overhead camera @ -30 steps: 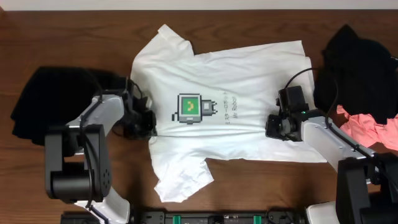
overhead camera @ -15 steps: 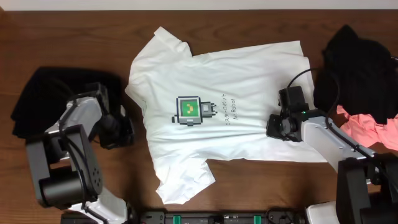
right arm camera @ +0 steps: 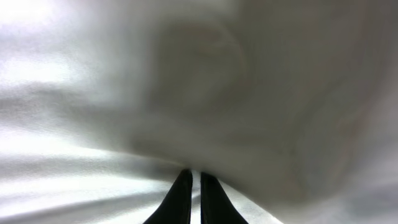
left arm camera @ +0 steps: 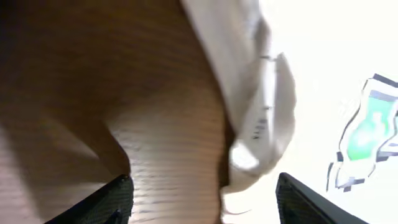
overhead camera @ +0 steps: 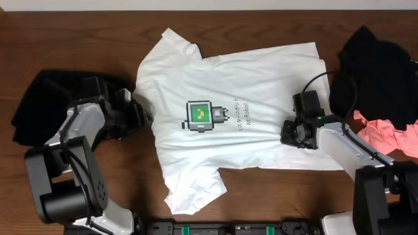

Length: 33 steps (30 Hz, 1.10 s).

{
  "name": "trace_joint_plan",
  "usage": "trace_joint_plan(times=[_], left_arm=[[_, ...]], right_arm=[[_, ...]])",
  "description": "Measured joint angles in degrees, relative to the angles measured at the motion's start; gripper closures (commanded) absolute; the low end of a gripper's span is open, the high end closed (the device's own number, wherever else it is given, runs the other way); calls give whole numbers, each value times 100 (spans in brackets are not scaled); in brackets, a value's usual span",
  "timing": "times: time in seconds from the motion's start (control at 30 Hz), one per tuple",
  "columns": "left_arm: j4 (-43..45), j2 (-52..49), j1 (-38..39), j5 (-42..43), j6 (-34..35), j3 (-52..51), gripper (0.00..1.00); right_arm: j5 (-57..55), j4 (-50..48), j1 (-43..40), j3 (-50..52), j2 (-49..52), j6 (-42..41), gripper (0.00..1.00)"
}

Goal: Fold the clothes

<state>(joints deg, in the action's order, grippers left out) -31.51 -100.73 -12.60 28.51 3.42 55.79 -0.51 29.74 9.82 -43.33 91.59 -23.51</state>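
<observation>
A white T-shirt with a green-and-grey pixel robot print lies spread flat on the wooden table, neck to the left. My left gripper sits at the shirt's left edge by the neck, open. In the left wrist view its fingers stand wide apart, the left over bare wood, the right over the white shirt, with the rumpled white collar edge between and ahead of them; the left gripper holds nothing. My right gripper rests on the shirt's right part, and its fingertips pinch a fold of the white fabric.
A black garment lies bunched under and behind the left arm. At the far right a second black garment is heaped, with a pink one below it beside the right arm. Brown table wood surrounds the shirt.
The left gripper let go of the shirt's neck edge, drew away to the left, then came back to the edge with its jaws open. The shirt now lies flatter. The right arm has not moved.
</observation>
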Motion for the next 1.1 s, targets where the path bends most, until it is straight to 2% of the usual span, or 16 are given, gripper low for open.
trace_joint_plan(times=[0.17, 0.2, 0.23, 0.27, 0.3, 0.33, 0.4, 0.43, 0.57, 0.87, 1.1], left_arm=[[345, -17, 319, 133, 22, 0, 25], [413, -48, 422, 146, 24, 0, 26], [474, -101, 529, 157, 24, 0, 31], [498, -142, 603, 160, 24, 0, 37], [505, -201, 695, 197, 61, 2, 49], [522, -227, 772, 223, 83, 2, 66], [511, -295, 859, 240, 74, 0, 92], [501, -326, 870, 240, 66, 0, 94], [339, -376, 802, 240, 74, 0, 94], [-787, -319, 160, 35, 61, 24, 94], [-1056, 98, -50, -2, 33, 177, 90]], right_arm=[[-17, 7, 0, 0, -2, 0, 94], [-20, 9, 0, 0, -2, 0, 94], [-20, 11, 0, 0, -2, 0, 94], [-20, 11, 0, 0, -2, 0, 94], [-20, 11, 0, 0, -2, 2, 94], [-22, 11, 0, 0, -2, 0, 94], [-37, 22, 0, 0, -4, 0, 94], [-42, 24, 0, 0, -7, 0, 94], [-48, 33, 0, 0, -7, 0, 94], [-52, 79, 0, 0, -11, 0, 94], [55, 98, 2, 0, -15, -2, 94]])
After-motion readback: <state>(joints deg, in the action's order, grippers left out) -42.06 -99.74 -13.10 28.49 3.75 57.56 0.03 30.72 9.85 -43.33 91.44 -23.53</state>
